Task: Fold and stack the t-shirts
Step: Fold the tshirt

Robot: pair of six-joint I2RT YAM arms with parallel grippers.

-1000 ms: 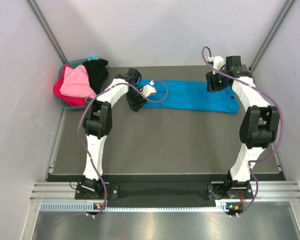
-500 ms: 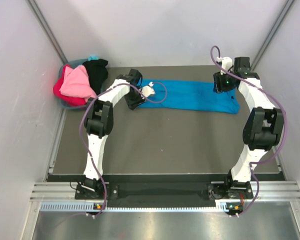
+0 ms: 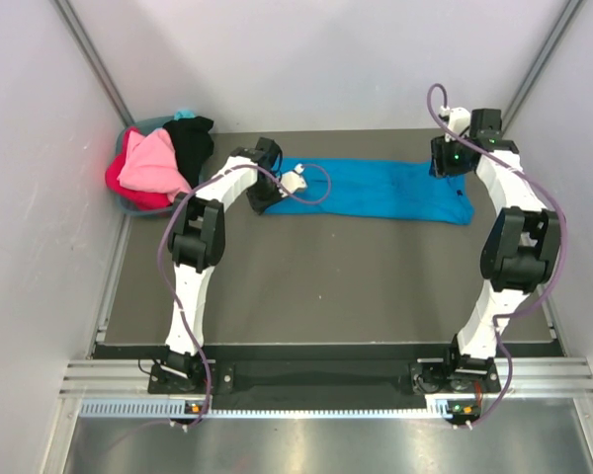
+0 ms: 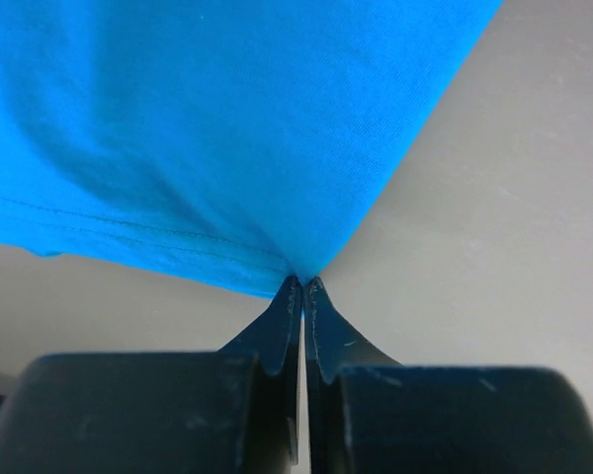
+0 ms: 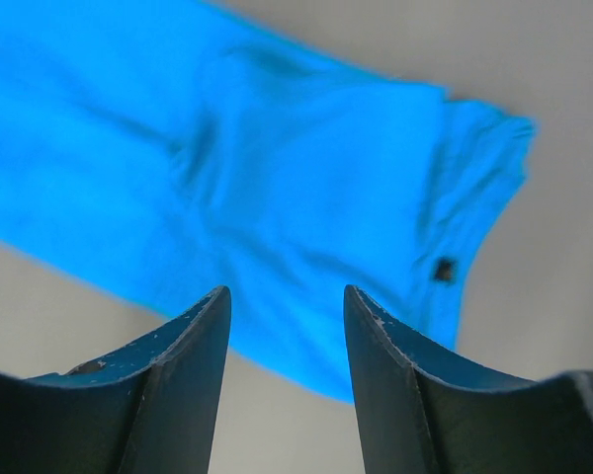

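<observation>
A dark grey table (image 3: pixel 326 286) fills a booth of plain white walls (image 3: pixel 306 59), with an aluminium rail (image 3: pixel 326 377) across its near edge where both arms are bolted. A blue t-shirt (image 3: pixel 385 190) lies stretched in a long band across the far half of the table. In the far left corner a teal basket (image 3: pixel 183 114) is heaped with a pink t-shirt (image 3: pixel 150 163), a red t-shirt (image 3: pixel 119 183) and a black t-shirt (image 3: pixel 190 138).

The left gripper (image 4: pixel 302 281) has its jaws pressed together on the hemmed left edge of the blue t-shirt (image 4: pixel 208 128), a peak of cloth pinched between the tips, low over the table. The right gripper (image 5: pixel 285 291) stands with its jaws spread and nothing between them, over the right end of the blue t-shirt (image 5: pixel 277 168), where a small dark tag (image 5: pixel 443 269) shows. It appears to hang clear of the cloth, though the overhead view is too coarse to be sure.

A second earlier the left jaws stood apart at this same edge; they have since closed on it. The right arm has meanwhile drawn back toward the far right corner. The blue t-shirt and the heap in the basket lie as they did.
</observation>
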